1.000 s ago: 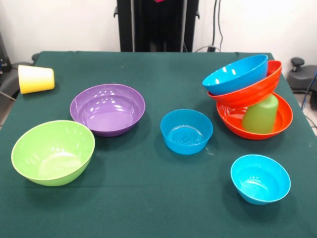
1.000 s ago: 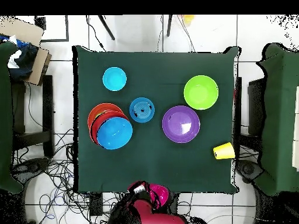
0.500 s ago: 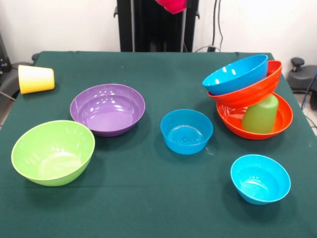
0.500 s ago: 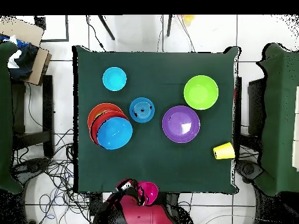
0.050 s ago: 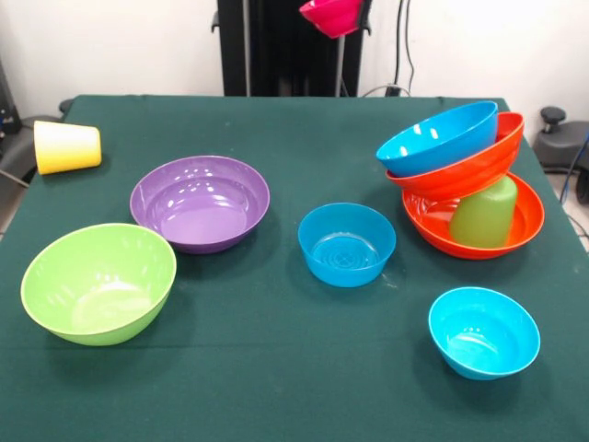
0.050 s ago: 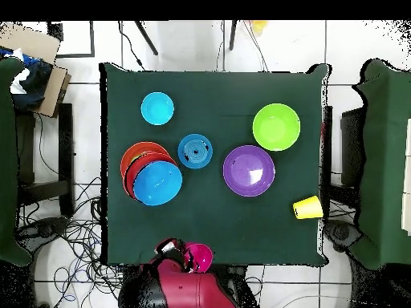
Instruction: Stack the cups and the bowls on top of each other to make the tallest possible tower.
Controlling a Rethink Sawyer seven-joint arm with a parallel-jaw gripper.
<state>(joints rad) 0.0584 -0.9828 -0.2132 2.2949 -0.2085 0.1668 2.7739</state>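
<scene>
Nearest the camera in the front view: small cyan bowl [image 5: 483, 331] and lime green bowl [image 5: 98, 283], both upright and loose on the green surface [image 5: 276, 387]; behind them a blue bowl [image 5: 347, 243] mid-surface and the purple bowl [image 5: 201, 203]; yellow cup [image 5: 66, 146] lies on its side at the edge, well apart from everything; the tower [image 5: 465, 180] stands at the side: orange bowl [image 5: 525, 226] at the base, light green cup [image 5: 485, 213] upside down in it, second orange bowl [image 5: 456, 175] tilted on the cup, second blue bowl [image 5: 437, 138] nested on top, the whole upper part leaning; farthest back, the pink bowl [image 5: 331, 16] hangs in the air at the far edge, carried by the arm [image 6: 189, 287]; the gripper [image 6: 178, 250] sits at the bowl's rim in the overhead view, but the fingers are hidden, so can't tell how far they're closed; key relation: in the overhead view the tower top lies above and a bit left of the pink bowl, near, with nothing between; my read: the next placement needs to land centred in that tilted blue bowl, and the lean makes a topple likely.
</scene>
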